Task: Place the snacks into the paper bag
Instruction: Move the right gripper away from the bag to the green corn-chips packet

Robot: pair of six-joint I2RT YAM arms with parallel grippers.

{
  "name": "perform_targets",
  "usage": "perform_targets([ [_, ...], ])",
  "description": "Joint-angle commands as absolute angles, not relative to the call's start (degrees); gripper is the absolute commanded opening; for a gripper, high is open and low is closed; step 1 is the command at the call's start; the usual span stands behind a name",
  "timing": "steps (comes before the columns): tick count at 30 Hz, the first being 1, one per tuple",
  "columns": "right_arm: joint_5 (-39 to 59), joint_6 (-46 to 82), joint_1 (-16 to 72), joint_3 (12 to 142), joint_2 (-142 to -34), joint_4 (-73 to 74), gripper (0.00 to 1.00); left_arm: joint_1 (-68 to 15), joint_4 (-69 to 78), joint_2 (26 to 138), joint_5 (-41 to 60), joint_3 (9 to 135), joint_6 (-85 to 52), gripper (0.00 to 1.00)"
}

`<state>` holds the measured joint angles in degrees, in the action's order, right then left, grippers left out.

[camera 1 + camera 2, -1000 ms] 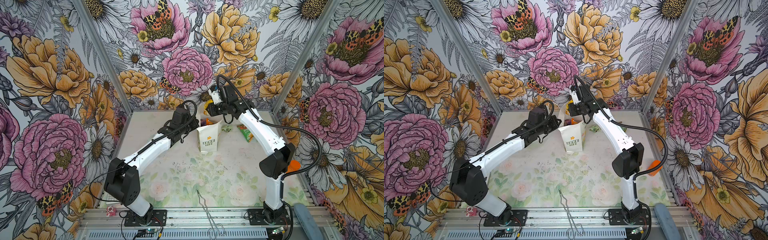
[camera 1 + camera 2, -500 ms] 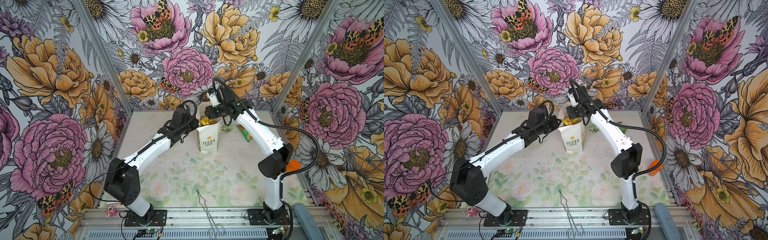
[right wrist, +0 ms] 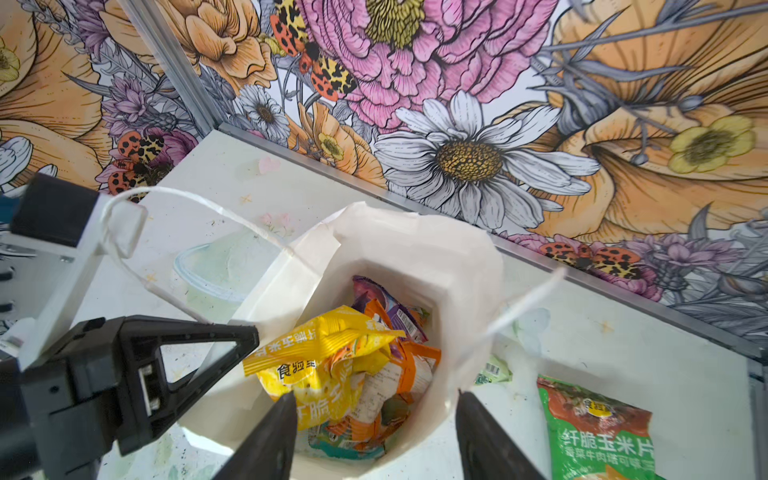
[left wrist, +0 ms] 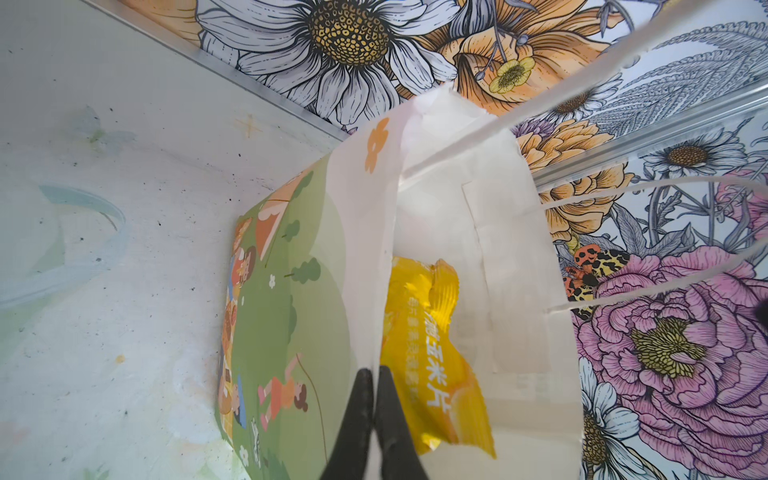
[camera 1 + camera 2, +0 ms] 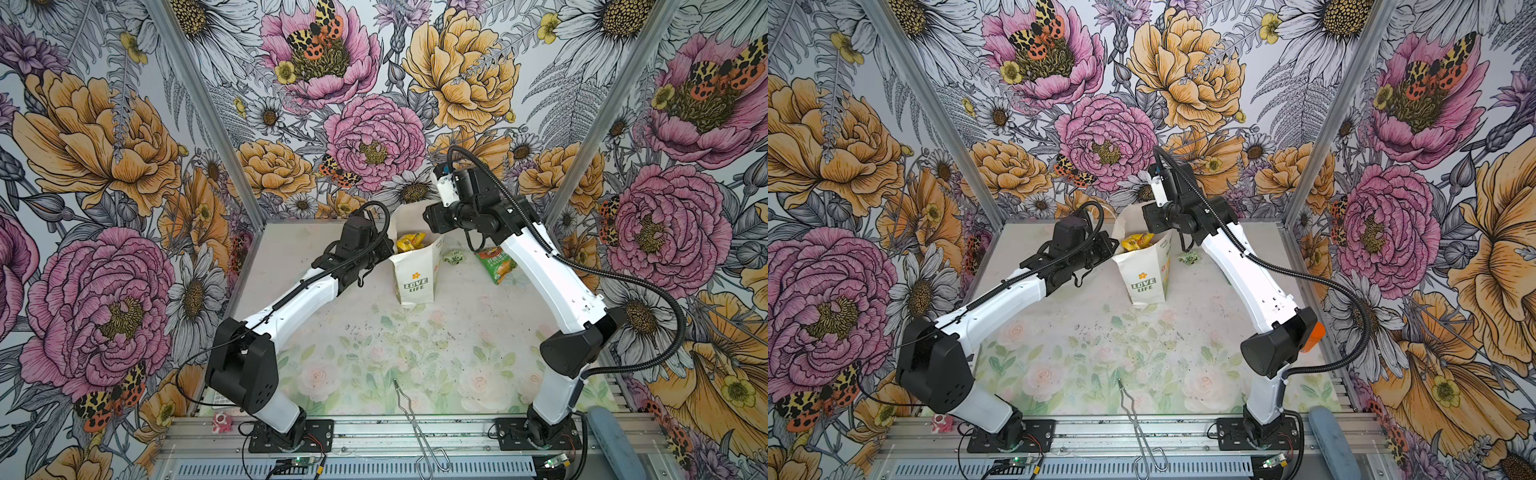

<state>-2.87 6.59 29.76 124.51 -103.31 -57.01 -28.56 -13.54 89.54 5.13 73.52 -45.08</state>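
Observation:
The white paper bag [image 5: 415,282] [image 5: 1144,282] stands upright at the back middle of the table. My left gripper [image 4: 373,372] [image 5: 388,253] is shut on the bag's left rim [image 4: 386,232]. My right gripper [image 3: 376,399] [image 5: 432,220] hangs open just above the bag's mouth [image 3: 415,232], holding nothing. A yellow packet [image 3: 320,353] [image 5: 409,242] [image 5: 1136,242] [image 4: 424,353] lies on top inside, over purple [image 3: 386,299], orange-and-white [image 3: 399,374] and teal [image 3: 345,444] packets. On the table right of the bag lie a green-and-orange packet [image 5: 494,264] [image 3: 598,432] and a tiny green one [image 5: 454,257] [image 5: 1190,258] [image 3: 492,370].
Metal tongs [image 5: 409,409] [image 5: 1133,409] lie at the table's front edge. An orange bottle [image 5: 1312,336] shows behind my right arm's elbow. The flowered back wall [image 3: 469,158] runs close behind the bag, whose string handles [image 3: 199,208] stick up.
My right gripper has opened and risen a little above the bag. The yellow packet now rests loose on top inside. The left gripper has kept its hold on the rim.

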Motion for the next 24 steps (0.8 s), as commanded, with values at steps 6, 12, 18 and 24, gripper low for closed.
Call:
perform_targets([
  [6, -10.71, 13.45, 23.53, 120.02, -97.71, -56.89, 0.78, -26.34, -15.76, 85.46, 3.31, 70.34, -44.74, 0.00],
  [12, -7.80, 24.16, 13.38, 114.99, -98.22, -56.87, 0.87, -24.46, -17.08, 84.46, 2.43, 68.51, -44.78, 0.00],
  [18, -7.19, 29.48, 6.21, 111.43, -102.95, -56.70, 0.93, -23.73, -18.08, 84.79, 1.94, 67.86, -44.67, 0.00],
  [24, -4.24, 33.61, 1.62, 110.66, -109.88, -56.60, 1.00, -23.66, -20.92, 84.93, -0.80, 68.33, -44.61, 0.00],
])
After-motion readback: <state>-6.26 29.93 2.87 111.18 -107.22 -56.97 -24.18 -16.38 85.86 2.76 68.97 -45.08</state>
